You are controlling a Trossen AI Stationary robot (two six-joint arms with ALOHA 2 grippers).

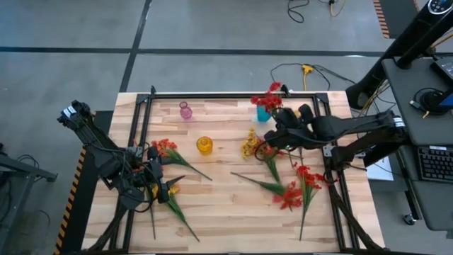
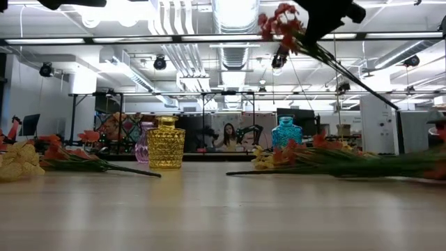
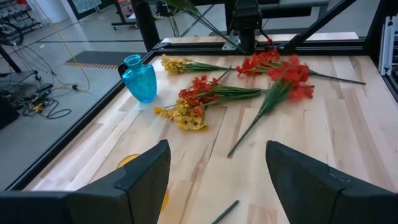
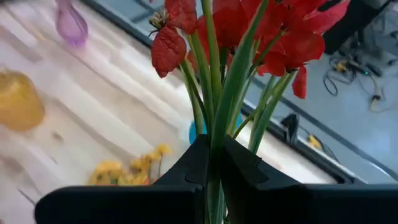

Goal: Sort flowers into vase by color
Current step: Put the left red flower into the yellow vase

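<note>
My right gripper [image 4: 214, 152] is shut on a red flower [image 2: 279, 24] and holds it high over the table's far right, with its blossoms [image 1: 267, 99] above the blue vase [image 1: 263, 112]. Its long stem [image 2: 362, 87] slants down behind the gripper. A pink vase [image 1: 185, 110] and a yellow vase [image 1: 204, 145] stand upright on the table. Red flowers [image 1: 291, 193] and yellow flowers [image 1: 249, 145] lie flat on the right half of the table. More flowers [image 1: 166, 149] lie at the left. There my left gripper [image 3: 217, 186] hovers open over a yellow flower [image 1: 171, 191]. My right gripper pinches the red flower's bundle of green stems [image 4: 214, 134] between its two fingers, a short way below the blossoms. The fingers come from the table's right, slanting down, and lie across the stems. The flower is lifted clear and tilted, blossoms uppermost, and the long stem end trails down.
A black metal frame [image 1: 233, 93] runs along the table's edges. Bare wood lies in the middle and along the near edge [image 1: 226, 227]. Beyond the table there are cables on the floor [image 1: 304, 69] and a desk with a keyboard [image 1: 433, 163] at the right.
</note>
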